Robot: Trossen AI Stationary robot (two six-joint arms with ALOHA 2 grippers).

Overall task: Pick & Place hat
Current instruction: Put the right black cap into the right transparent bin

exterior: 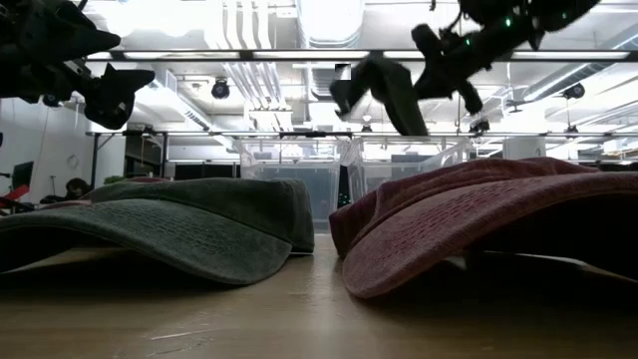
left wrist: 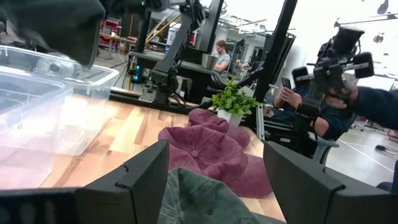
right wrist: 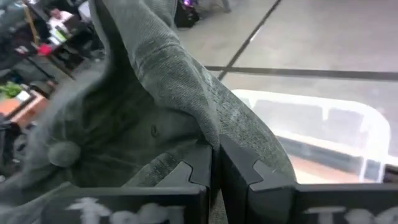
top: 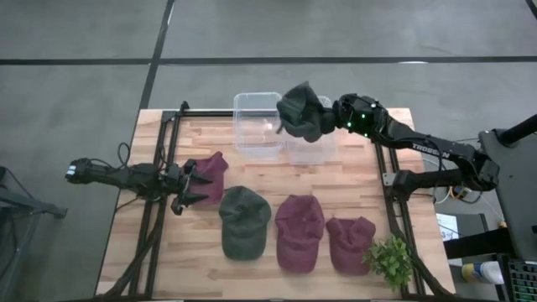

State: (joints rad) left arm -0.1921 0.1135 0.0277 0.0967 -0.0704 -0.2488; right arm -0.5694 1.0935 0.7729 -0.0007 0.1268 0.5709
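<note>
High view: our right gripper (top: 323,117) is clamped tight on a dark green hat (top: 302,111), holding it in the air over the clear bins (top: 257,126). Our left gripper (top: 189,186) hangs over the left side of the table, fingers spread wide and empty, beside a maroon hat (top: 212,174).

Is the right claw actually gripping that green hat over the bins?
Touching. In the right wrist view the right claw is closed on a fold of the green hat; the low view shows the hat hanging from it.
</note>
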